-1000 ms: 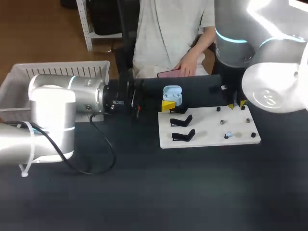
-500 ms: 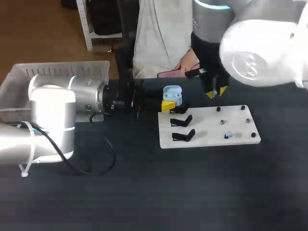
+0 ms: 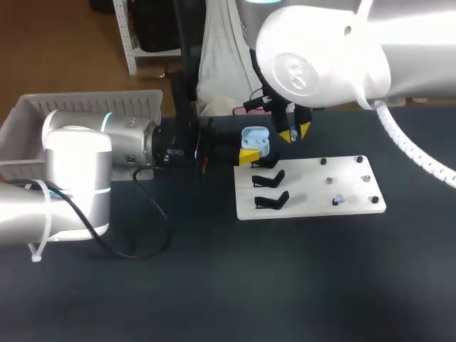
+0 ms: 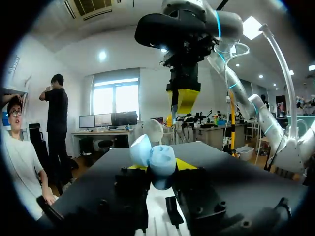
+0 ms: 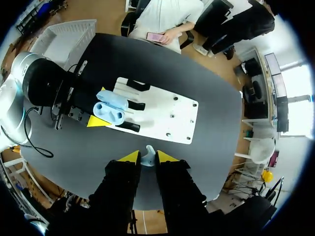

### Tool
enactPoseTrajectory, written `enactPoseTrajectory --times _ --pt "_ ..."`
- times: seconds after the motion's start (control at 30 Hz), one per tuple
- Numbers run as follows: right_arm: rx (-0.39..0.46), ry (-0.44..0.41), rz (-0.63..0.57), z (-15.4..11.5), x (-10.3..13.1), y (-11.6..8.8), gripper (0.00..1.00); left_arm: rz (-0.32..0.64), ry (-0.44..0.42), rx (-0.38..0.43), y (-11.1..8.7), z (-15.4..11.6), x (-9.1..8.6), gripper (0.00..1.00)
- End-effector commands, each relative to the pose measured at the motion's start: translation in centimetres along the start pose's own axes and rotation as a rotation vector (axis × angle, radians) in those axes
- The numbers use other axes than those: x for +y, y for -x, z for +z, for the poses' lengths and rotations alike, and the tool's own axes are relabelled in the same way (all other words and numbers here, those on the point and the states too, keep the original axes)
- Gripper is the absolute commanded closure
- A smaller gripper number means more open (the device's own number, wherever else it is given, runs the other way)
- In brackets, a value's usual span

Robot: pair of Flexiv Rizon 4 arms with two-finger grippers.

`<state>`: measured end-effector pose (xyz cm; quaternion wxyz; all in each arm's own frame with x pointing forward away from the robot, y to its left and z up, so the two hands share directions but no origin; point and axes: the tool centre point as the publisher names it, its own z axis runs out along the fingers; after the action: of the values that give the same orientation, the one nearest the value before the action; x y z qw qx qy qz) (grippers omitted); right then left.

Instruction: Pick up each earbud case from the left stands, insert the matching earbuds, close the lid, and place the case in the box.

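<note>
A light blue earbud case [image 3: 255, 140] with its lid up sits in my left gripper [image 3: 251, 152], which is shut on it just beyond the white board's [image 3: 313, 206] far left corner. In the left wrist view the case [image 4: 153, 158] fills the gap between the yellow tips. My right gripper [image 3: 293, 133] hangs above and slightly right of the case, shut on a small pale earbud [image 5: 147, 155]. From the left wrist it shows overhead as the right gripper [image 4: 183, 101]. Looking down past my right gripper [image 5: 147, 158], the open case [image 5: 111, 110] lies below.
Three black stands [image 3: 269, 179] [image 3: 272, 201] stand bare on the board's left side. Small pegs and a pale blue earbud [image 3: 338, 200] dot its right side. A white slatted box [image 3: 43, 112] sits at the table's far left. A black cable [image 3: 153, 235] loops near my left arm.
My right arm has swung left from the board's far right corner to above the open case, rising on the way, with the earbud in its fingers. My left arm and the case stayed put.
</note>
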<state>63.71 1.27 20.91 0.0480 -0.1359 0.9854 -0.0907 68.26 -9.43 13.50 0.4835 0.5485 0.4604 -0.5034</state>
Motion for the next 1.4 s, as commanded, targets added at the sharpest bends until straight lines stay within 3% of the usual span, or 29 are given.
enactPoseTrajectory --times 0.03,0.33,0.43,0.57,0.73,1.03,1.4 --pt "-0.001 0.000 0.001 -0.1 0.0 -0.1 1.00 0.001 0.000 -0.001 0.0 0.0 0.0 1.00" --pt "-0.001 0.000 0.001 -0.1 0.0 -0.1 1.00 0.001 0.000 -0.001 0.0 0.0 0.0 1.00" --pt "0.033 -0.067 0.175 0.0 -0.4 0.4 1.00 0.001 0.000 -0.001 0.0 0.0 0.0 1.00" --pt "0.055 0.038 0.473 -0.8 -0.6 0.8 1.00 0.001 0.000 -0.001 0.0 0.0 0.0 1.00" --pt "0.046 0.110 0.597 -1.9 0.2 1.0 1.00 0.001 0.000 -0.001 0.0 0.0 0.0 1.00" --pt "0.068 0.131 0.627 -1.0 1.6 1.4 1.00 0.001 0.000 -0.001 0.0 0.0 0.0 1.00" --pt "0.068 0.131 0.627 -1.0 1.6 1.4 1.00 0.001 0.000 -0.001 0.0 0.0 0.0 1.00"
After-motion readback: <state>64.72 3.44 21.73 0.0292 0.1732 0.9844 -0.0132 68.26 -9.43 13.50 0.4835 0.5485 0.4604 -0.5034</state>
